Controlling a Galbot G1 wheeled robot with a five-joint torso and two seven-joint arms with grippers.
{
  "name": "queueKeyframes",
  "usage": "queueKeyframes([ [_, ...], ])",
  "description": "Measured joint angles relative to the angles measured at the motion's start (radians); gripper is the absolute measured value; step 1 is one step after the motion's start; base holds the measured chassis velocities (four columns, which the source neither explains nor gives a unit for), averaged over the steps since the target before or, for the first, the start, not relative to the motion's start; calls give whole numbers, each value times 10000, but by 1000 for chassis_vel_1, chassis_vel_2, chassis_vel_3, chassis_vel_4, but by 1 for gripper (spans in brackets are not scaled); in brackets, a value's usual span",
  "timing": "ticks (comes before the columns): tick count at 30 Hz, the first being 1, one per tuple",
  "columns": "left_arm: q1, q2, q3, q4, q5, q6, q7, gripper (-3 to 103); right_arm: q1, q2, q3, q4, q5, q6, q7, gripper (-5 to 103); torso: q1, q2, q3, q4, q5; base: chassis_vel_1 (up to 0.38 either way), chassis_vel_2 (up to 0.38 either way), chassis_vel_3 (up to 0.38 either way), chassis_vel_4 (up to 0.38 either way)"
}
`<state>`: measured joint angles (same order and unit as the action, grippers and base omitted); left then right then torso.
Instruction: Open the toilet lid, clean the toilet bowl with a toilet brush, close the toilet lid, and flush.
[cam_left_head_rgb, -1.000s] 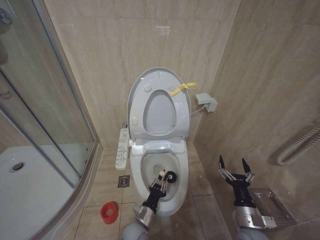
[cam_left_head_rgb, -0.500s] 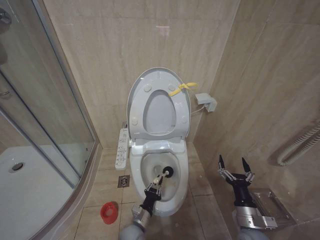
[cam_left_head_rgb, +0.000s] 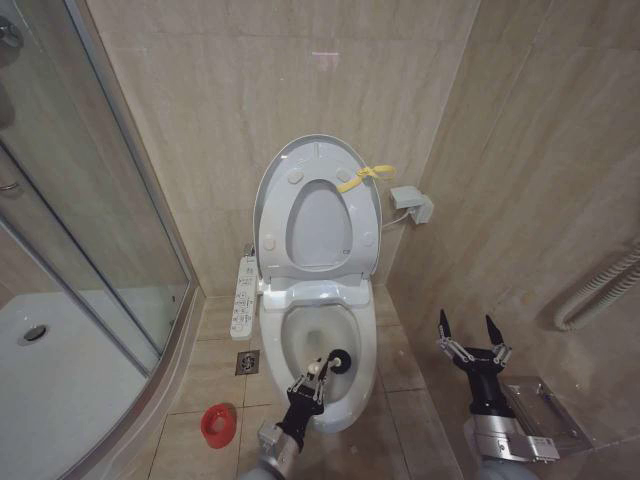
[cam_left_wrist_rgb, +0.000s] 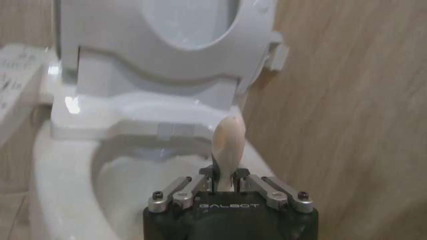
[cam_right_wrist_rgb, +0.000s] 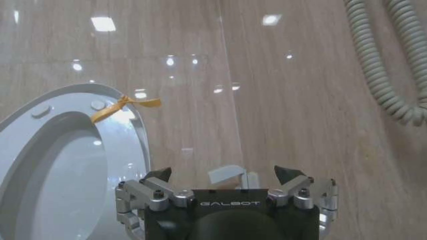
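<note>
Head view: toilet lid (cam_left_head_rgb: 318, 165) raised at 12 o'clock. Left gripper (cam_left_head_rgb: 309, 384) clenched on toilet brush (cam_left_head_rgb: 331, 363), black head inside toilet bowl (cam_left_head_rgb: 365, 345). Right gripper (cam_left_head_rgb: 470, 347) at 4 o'clock, fingers spread.

Left wrist view: brush handle pinched.

Right wrist view: jaws released.

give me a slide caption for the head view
Left gripper holds the toilet brush inside the toilet bowl, toilet lid raised; right gripper waits open.

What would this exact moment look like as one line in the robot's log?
step: scrubbing | left tool: shut on toilet brush, head in toilet bowl | right tool: open, idle by wall | toilet lid: up
</note>
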<state>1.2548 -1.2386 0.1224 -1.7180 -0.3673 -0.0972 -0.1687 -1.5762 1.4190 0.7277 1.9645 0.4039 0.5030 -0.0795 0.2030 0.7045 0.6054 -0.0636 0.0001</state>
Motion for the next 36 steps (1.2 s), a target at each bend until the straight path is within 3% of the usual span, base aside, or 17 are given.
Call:
queueKeyframes([
  [5,-727,-381,101,1086,-97,144,-89,18,-3,-36,0,-5,-18,-17,-20,100,0,0,0,-5,0,0,0,0,0],
  [10,-616,-230,126,564,-104,212,-200,18,-73,-101,80,8,2,-12,-20,100,1,0,1,-6,-1,0,0,0,0],
  [15,43,481,165,-980,-83,273,-434,18,-118,-146,131,10,30,15,-17,100,0,0,1,-8,-4,0,0,0,0],
  [17,386,1203,193,-1956,-100,341,-593,18,-135,-102,137,22,22,22,-17,100,0,0,1,-7,-5,0,0,0,0],
  [22,563,2179,136,-2713,-311,569,-821,16,-141,-25,146,67,8,26,-18,100,0,0,1,-4,-3,0,0,0,0],
  [26,223,2920,273,-2841,-1204,891,-977,16,-112,48,119,76,-72,18,-25,100,0,0,1,-5,-3,0,0,0,0],
  [31,-239,2879,533,-2554,-2111,1149,-922,16,-59,135,20,59,-182,0,-81,100,0,0,1,-3,-2,0,0,0,0],
  [36,-955,2262,963,-2047,-2927,1595,-904,16,-126,220,-13,59,-300,-7,-125,100,0,0,0,-2,3,0,0,0,0],
])
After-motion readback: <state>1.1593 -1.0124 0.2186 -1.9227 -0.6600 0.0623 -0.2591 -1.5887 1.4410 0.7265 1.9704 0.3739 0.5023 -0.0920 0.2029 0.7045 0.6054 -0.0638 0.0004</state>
